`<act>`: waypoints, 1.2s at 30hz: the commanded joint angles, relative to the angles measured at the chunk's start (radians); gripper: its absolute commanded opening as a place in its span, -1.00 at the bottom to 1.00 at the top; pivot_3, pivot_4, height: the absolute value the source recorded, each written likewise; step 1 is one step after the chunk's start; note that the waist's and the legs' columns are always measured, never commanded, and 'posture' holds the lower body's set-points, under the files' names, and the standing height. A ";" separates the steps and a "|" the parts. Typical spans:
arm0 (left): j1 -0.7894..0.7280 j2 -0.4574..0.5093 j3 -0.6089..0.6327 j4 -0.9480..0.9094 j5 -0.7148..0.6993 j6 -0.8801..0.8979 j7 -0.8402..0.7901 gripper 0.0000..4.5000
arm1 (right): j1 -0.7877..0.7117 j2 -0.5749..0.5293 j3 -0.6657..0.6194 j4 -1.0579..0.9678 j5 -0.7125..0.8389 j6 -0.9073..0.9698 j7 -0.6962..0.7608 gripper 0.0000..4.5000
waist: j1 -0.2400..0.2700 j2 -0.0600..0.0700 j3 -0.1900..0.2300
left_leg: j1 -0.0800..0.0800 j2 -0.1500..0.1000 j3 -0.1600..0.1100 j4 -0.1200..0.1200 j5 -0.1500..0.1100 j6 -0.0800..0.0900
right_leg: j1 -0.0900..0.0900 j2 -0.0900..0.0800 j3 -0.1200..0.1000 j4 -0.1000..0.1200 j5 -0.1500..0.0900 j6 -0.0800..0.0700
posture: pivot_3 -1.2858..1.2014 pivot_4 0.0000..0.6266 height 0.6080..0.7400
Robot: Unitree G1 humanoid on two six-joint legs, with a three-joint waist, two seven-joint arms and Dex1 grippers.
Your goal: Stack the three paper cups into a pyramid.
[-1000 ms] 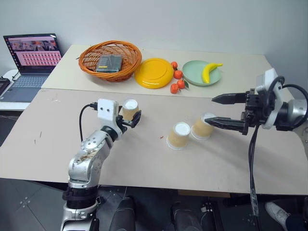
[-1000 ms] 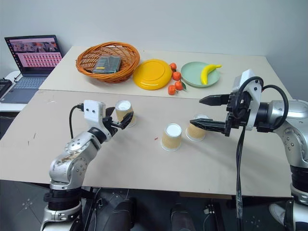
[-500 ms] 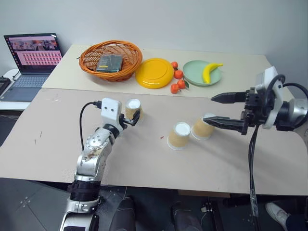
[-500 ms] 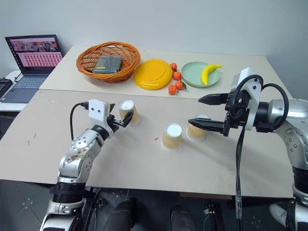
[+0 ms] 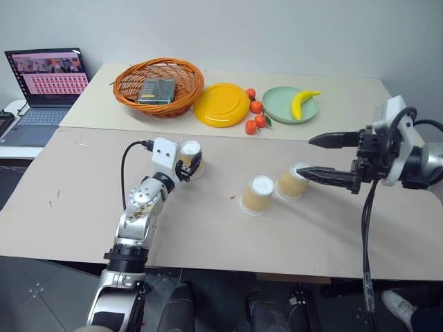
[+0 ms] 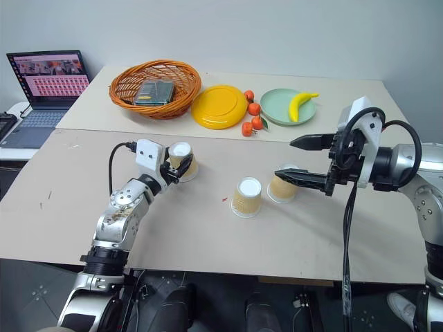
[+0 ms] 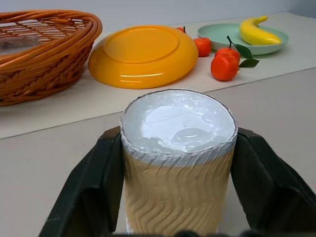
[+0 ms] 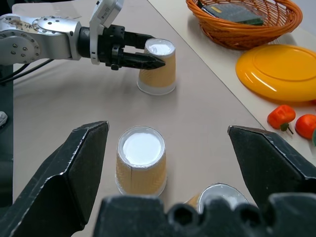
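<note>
Three tan paper cups stand upside down on the near table, white ends up. The left cup (image 5: 190,158) sits between the black fingers of my left gripper (image 5: 192,163). In the left wrist view both fingers (image 7: 98,182) press the sides of this cup (image 7: 177,168), so the gripper is shut on it. The middle cup (image 5: 257,195) and the right cup (image 5: 292,182) stand close together. My right gripper (image 5: 306,156) hangs open beside and above the right cup, its lower finger over that cup's top, holding nothing.
On the far table are a wicker basket (image 5: 159,86) with a dark box in it, a yellow plate (image 5: 221,104), several small oranges (image 5: 255,116) and a green plate (image 5: 280,111) with a banana (image 5: 302,101). A laptop (image 5: 45,90) stands at the far left.
My left gripper has slid forward around the left cup and closed on it. The right arm has stayed where it was.
</note>
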State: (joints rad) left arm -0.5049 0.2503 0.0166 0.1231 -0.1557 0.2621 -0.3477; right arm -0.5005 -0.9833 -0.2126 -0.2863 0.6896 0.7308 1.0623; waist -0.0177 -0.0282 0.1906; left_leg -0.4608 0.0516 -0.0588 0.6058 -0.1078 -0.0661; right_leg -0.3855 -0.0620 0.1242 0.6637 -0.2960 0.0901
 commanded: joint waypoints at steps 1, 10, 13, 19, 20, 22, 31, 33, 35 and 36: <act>-0.023 0.013 -0.003 0.000 0.011 -0.031 -0.020 0.37 | -0.009 -0.023 -0.048 -0.024 0.006 -0.019 -0.005 1.00 | 0.000 0.000 0.000 | 0.000 0.000 0.000 0.000 0.000 0.000 | 0.000 0.000 0.000 0.000 0.000 0.000 | 0.03 -0.52 0.88; 0.071 0.177 -0.014 -0.252 -0.108 0.083 -0.285 0.37 | -0.026 -0.041 -0.039 -0.001 0.014 -0.039 0.057 1.00 | -0.010 0.000 0.000 | 0.000 0.000 0.000 -0.002 0.000 0.000 | -0.001 0.000 0.000 0.000 0.000 0.000 | 0.03 -0.52 0.88; 0.125 0.244 0.002 -0.335 -0.166 0.130 -0.355 0.37 | -0.034 -0.041 -0.031 0.014 0.013 -0.051 0.086 1.00 | -0.015 0.001 0.000 | 0.000 0.000 0.000 -0.003 0.000 0.000 | -0.001 0.000 0.000 0.000 0.000 0.000 | 0.03 -0.52 0.88; 0.174 0.301 -0.015 -0.444 -0.241 0.191 -0.437 0.37 | -0.066 -0.031 0.008 0.048 0.001 -0.075 0.140 1.00 | -0.017 0.001 0.000 | 0.000 0.000 0.001 -0.002 0.000 0.000 | 0.000 0.000 0.000 0.000 0.000 0.000 | 0.03 -0.52 0.88; 0.180 0.300 -0.022 -0.459 -0.250 0.195 -0.446 0.37 | -0.072 -0.030 0.015 0.054 -0.004 -0.080 0.147 1.00 | -0.017 0.001 0.000 | 0.000 0.000 0.000 -0.002 0.000 0.000 | 0.000 0.000 0.000 0.000 0.000 0.000 | 0.03 -0.52 0.88; 0.186 0.290 -0.048 -0.481 -0.261 0.202 -0.459 0.37 | -0.094 -0.026 0.035 0.074 -0.017 -0.091 0.157 1.00 | -0.021 0.001 0.000 | 0.000 0.001 0.001 -0.002 0.000 0.000 | -0.001 0.000 0.000 0.000 0.000 0.000 | 0.03 -0.52 0.88; 0.202 0.256 -0.135 -0.481 -0.246 0.173 -0.483 0.37 | -0.122 -0.029 0.047 0.072 -0.027 -0.083 0.153 1.00 | -0.024 0.001 0.000 | 0.000 0.001 0.001 -0.002 0.000 0.000 | -0.001 0.000 0.001 0.000 0.000 0.000 | 0.03 -0.52 0.88; 0.204 0.255 -0.141 -0.468 -0.243 0.163 -0.491 0.37 | -0.110 -0.038 0.036 0.061 -0.024 -0.077 0.151 1.00 | -0.024 0.001 0.000 | 0.000 0.001 0.001 -0.002 0.000 0.000 | -0.001 0.000 0.001 0.000 0.000 0.000 | 0.03 -0.52 0.88; 0.199 0.247 -0.151 -0.446 -0.234 0.147 -0.495 0.37 | -0.099 -0.053 0.020 0.053 -0.020 -0.067 0.150 1.00 | -0.024 0.001 0.000 | 0.000 0.001 0.001 -0.002 0.000 0.000 | -0.001 0.000 0.001 0.000 0.000 0.000 | 0.03 -0.52 0.88; 0.196 0.243 -0.155 -0.436 -0.230 0.139 -0.497 0.37 | -0.094 -0.060 0.013 0.048 -0.017 -0.062 0.150 1.00 | -0.024 0.001 0.000 | 0.000 0.001 0.001 -0.002 0.000 0.000 | -0.001 0.000 0.001 0.000 0.000 0.000 | 0.03 -0.52 0.88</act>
State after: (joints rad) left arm -0.3015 0.5016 -0.1345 -0.3102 -0.3912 0.4407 -0.8346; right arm -0.5940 -1.0147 -0.1409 -0.2060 0.6515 0.6619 1.2173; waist -0.0420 -0.0272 0.1904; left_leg -0.4605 0.0521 -0.0579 0.6041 -0.1078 -0.0661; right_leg -0.3866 -0.0621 0.1248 0.6635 -0.2963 0.0897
